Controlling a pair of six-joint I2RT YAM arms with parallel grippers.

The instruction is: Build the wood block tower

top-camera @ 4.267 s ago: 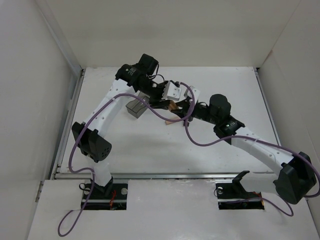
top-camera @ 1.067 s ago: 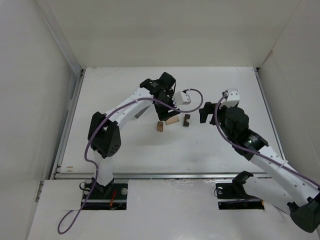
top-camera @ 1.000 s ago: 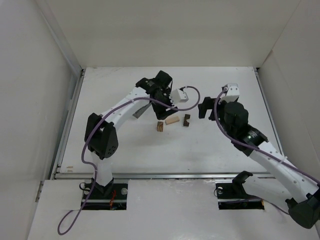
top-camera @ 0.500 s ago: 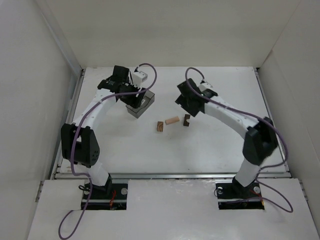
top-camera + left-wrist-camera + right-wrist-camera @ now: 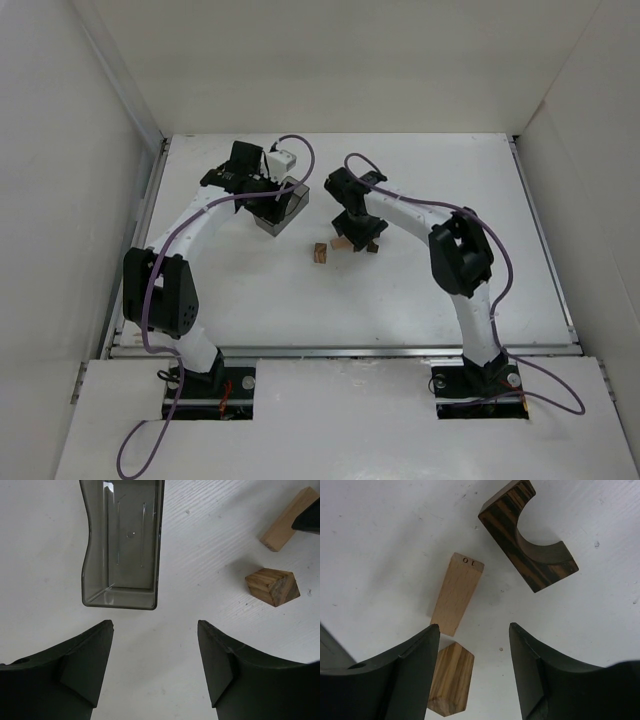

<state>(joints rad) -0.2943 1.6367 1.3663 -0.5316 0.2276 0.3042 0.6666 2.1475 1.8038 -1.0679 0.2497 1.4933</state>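
Three small wooden blocks lie apart on the white table, none stacked. They are a tan bar, a dark brown arch block and a striped brown hexagonal block. In the top view the hexagonal block and the arch show, and the tan bar is partly under my right gripper. That gripper is open and empty, hovering over the blocks. My left gripper is open and empty, just short of the bin's end, with the hexagonal block and the tan bar off to its right.
A translucent grey plastic bin stands left of the blocks; the left wrist view shows nothing inside it. White walls enclose the table at the left, back and right. Purple cables loop off both arms.
My right gripper has moved left and nearer, from beside the arch block to right over the blocks. My left gripper, above the blocks a second ago, now stays by the bin.
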